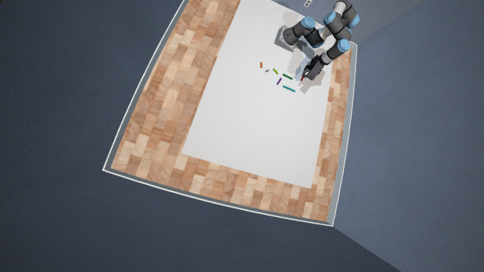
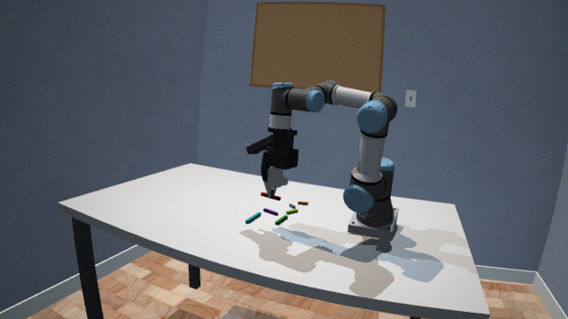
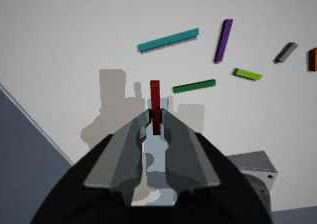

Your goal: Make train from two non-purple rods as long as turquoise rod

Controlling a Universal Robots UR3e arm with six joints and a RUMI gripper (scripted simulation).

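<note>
My gripper (image 3: 156, 110) (image 2: 271, 195) is shut on the red rod (image 3: 155, 95) (image 2: 264, 194) (image 1: 302, 78) and holds it level above the table. The grey rod (image 3: 286, 52) (image 1: 267, 70) (image 2: 292, 206) lies flat near the orange rod, apart from it. The turquoise rod (image 3: 168, 40) (image 1: 289, 89) (image 2: 253, 217) lies flat beyond the red rod in the wrist view. No two of the rods on the table touch end to end.
The green rod (image 3: 194, 86) (image 1: 287, 77) (image 2: 281, 219), purple rod (image 3: 223, 41) (image 1: 279, 81) (image 2: 270, 211), lime rod (image 3: 247, 74) (image 1: 275, 71) (image 2: 292, 211) and orange rod (image 3: 315, 59) (image 1: 261, 64) (image 2: 303, 203) lie apart. The arm's base (image 2: 359, 228) stands on the table.
</note>
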